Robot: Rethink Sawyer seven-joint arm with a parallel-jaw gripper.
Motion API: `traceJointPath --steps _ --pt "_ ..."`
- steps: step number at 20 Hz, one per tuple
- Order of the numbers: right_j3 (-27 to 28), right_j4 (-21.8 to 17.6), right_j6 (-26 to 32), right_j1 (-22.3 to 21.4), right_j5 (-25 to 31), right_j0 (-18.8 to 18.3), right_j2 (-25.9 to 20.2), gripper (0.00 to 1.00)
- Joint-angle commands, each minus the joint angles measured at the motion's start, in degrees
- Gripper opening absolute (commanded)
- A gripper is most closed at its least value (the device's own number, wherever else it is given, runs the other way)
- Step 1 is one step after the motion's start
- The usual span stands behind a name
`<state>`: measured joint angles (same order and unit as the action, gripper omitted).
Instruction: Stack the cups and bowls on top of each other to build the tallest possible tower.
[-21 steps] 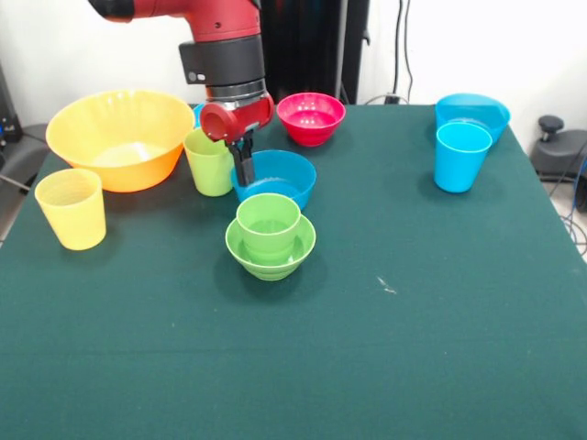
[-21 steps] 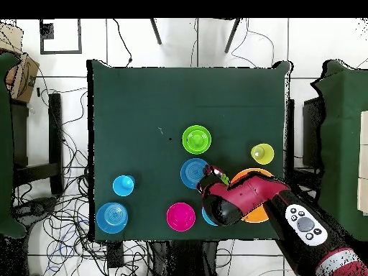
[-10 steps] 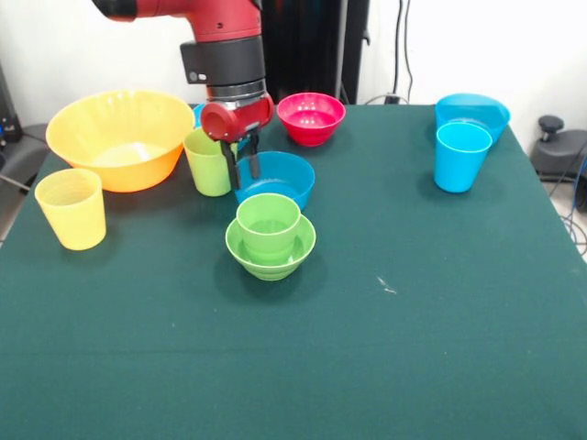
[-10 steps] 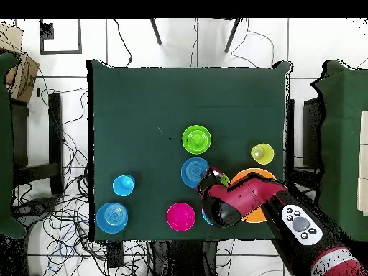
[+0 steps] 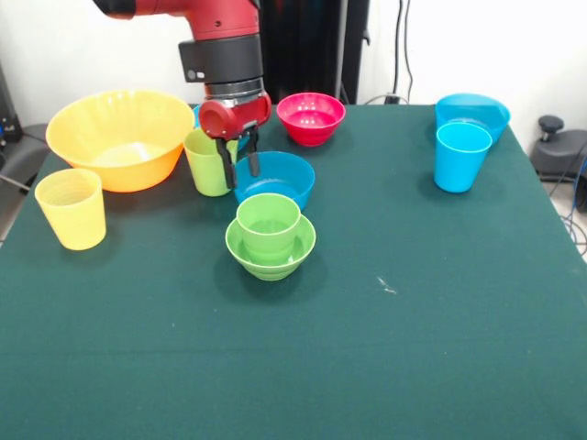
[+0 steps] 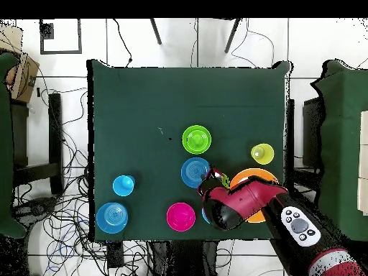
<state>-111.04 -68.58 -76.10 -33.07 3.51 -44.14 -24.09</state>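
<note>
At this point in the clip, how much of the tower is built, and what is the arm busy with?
Done: one green cup sits nested in the small green bowl, a two-piece tower. In hand: nothing yet; the gripper hangs open at the yellow-green cup, beside the blue bowl. Left: the pale yellow cup, sky blue cup, red bowl, big orange bowl all stand apart.

I see even, bright light from above; soft short shadows sit under the bowls [image 5: 271, 246] on my table [image 5: 385, 348]. No glare; both views stay sharp to the edges.
</note>
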Motion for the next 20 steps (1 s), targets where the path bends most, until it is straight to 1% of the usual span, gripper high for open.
traceJointPath --steps 1,2,4,8,11,15,16,18,20 --pt "6.3 -0.3 -8.2 0.9 -3.3 3.7 3.2 1.0" --pt "6.6 -0.1 -8.5 1.1 -3.8 4.4 4.1 1.0" --pt "6.6 0.8 -8.8 1.4 -4.5 4.0 4.2 1.0" --pt "7.2 -0.1 -7.3 0.9 -4.6 5.4 5.2 1.0" --pt "7.4 0.3 -7.6 1.2 -5.2 5.6 5.7 1.0" --pt "8.4 0.7 -8.3 2.0 -6.8 8.1 8.6 1.0" --pt "8.9 1.0 -8.6 2.2 -7.6 9.2 9.9 1.0" --pt "9.4 1.7 -9.0 2.7 -8.3 10.3 11.2 1.0" --pt "8.7 2.5 -8.7 2.4 -6.2 9.4 9.8 1.0"
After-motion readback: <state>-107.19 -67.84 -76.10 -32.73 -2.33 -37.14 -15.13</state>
